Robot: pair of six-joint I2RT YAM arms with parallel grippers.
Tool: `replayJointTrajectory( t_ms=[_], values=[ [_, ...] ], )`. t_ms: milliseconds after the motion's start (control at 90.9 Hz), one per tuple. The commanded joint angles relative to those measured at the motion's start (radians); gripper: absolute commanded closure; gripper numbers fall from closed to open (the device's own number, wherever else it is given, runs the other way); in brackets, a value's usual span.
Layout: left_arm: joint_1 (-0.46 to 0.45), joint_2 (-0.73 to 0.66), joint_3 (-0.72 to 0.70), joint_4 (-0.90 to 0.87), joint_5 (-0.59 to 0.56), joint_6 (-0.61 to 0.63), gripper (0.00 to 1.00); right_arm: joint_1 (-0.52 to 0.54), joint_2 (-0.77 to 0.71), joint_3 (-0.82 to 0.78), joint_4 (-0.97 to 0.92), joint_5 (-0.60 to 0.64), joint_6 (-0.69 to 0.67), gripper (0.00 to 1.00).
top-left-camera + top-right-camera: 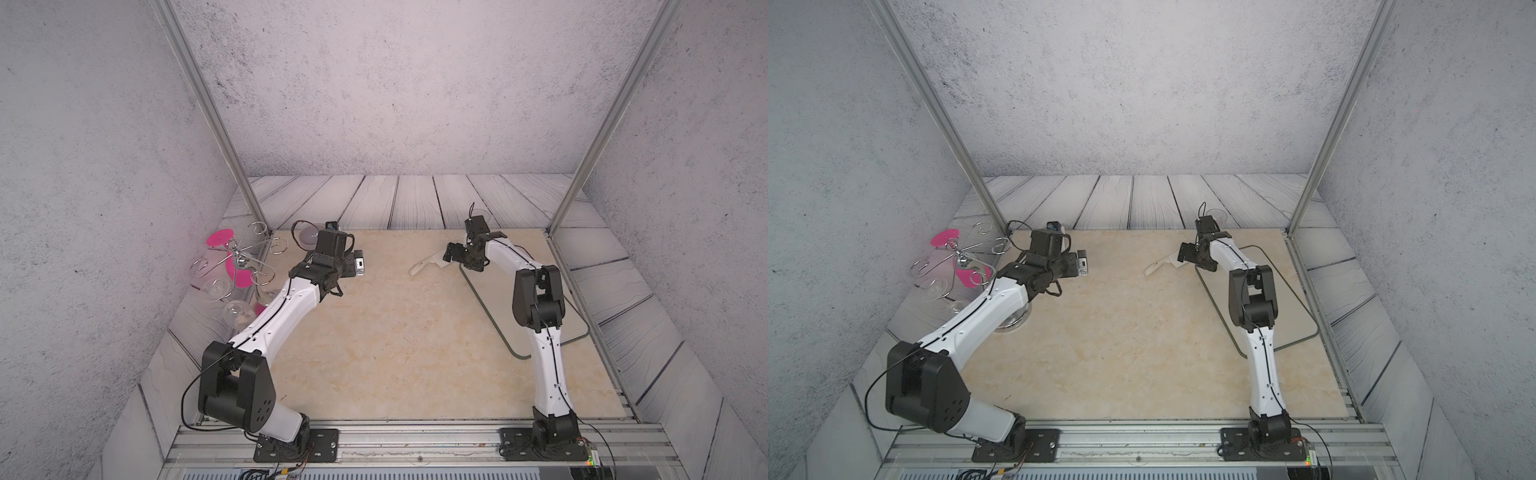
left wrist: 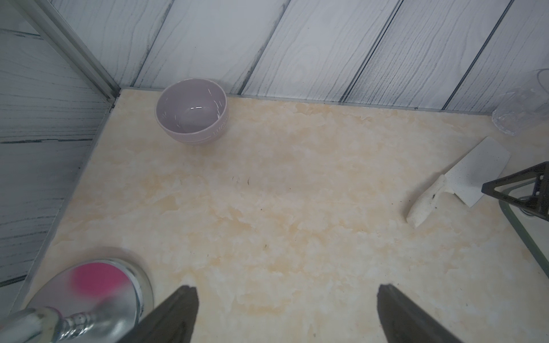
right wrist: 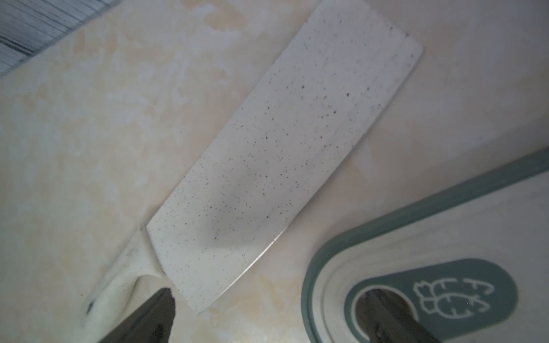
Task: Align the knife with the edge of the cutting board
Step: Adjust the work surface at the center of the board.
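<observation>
The knife (image 3: pixel 282 148) lay flat on the table (image 1: pixel 374 332) just off the far left corner of the cutting board (image 3: pixel 445 225), apart from it, with a strip of bare tabletop between the blade's long edge and the board's green rim. It sat slanted to that rim rather than parallel, the handle pointing away from the board toward the table's middle, as both top views showed (image 1: pixel 428 264) (image 1: pixel 1160 266). The right gripper (image 3: pixel 269 294) hung low over this spot with its jaws spread wide and nothing between them — one finger just beside the knife where handle meets blade, the other over the oval hole in the board's corner; whether either touched could not be told. The left gripper (image 2: pixel 286 288) was also spread wide and held nothing, well apart from the knife and above bare table. There was one knife, one board, one pale bowl (image 2: pixel 208 136) in the far left corner, one clear cup (image 2: pixel 523 110) by the back wall and one wire stand (image 1: pixel 241 257) at the left edge carrying at least two stemmed glasses. The board (image 1: pixel 496 299) lay along the right side, its outer long edge close to the frame rail, partly under the right arm. The middle of the table between the arms was open, leaving room on the knife's handle side.
</observation>
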Motion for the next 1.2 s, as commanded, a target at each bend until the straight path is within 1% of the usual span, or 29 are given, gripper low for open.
replayJointTrajectory(
  t_ms=[0,132,385,539,627,804,969,1079,1189],
  values=[
    [-0.009,-0.052,-0.009,-0.021,-0.006,-0.011,0.00,0.028,0.015,-0.011,-0.073,-0.029,-0.008,0.01],
    [-0.009,-0.081,-0.021,-0.037,-0.003,-0.019,0.00,0.063,-0.034,-0.092,-0.074,-0.022,-0.010,0.01],
    [-0.014,-0.154,-0.062,-0.060,0.007,-0.047,0.00,0.151,-0.208,-0.377,0.021,-0.012,0.003,0.01],
    [-0.018,-0.194,-0.074,-0.082,0.013,-0.058,0.00,0.241,-0.302,-0.538,0.082,-0.008,0.031,0.01],
    [-0.018,-0.211,-0.081,-0.089,0.018,-0.060,0.00,0.305,-0.334,-0.599,0.102,-0.003,0.048,0.01],
    [-0.020,-0.230,-0.087,-0.103,0.010,-0.065,0.00,0.458,-0.358,-0.637,0.107,0.030,0.082,0.01],
    [-0.020,-0.230,-0.055,-0.137,-0.007,-0.065,0.00,0.577,-0.341,-0.599,0.069,0.045,0.102,0.01],
    [-0.020,-0.223,-0.030,-0.154,-0.017,-0.073,0.00,0.623,-0.359,-0.587,0.049,0.070,0.117,0.01],
    [-0.020,-0.212,-0.012,-0.167,-0.025,-0.080,0.00,0.630,-0.412,-0.596,0.042,0.087,0.132,0.01]
  ],
)
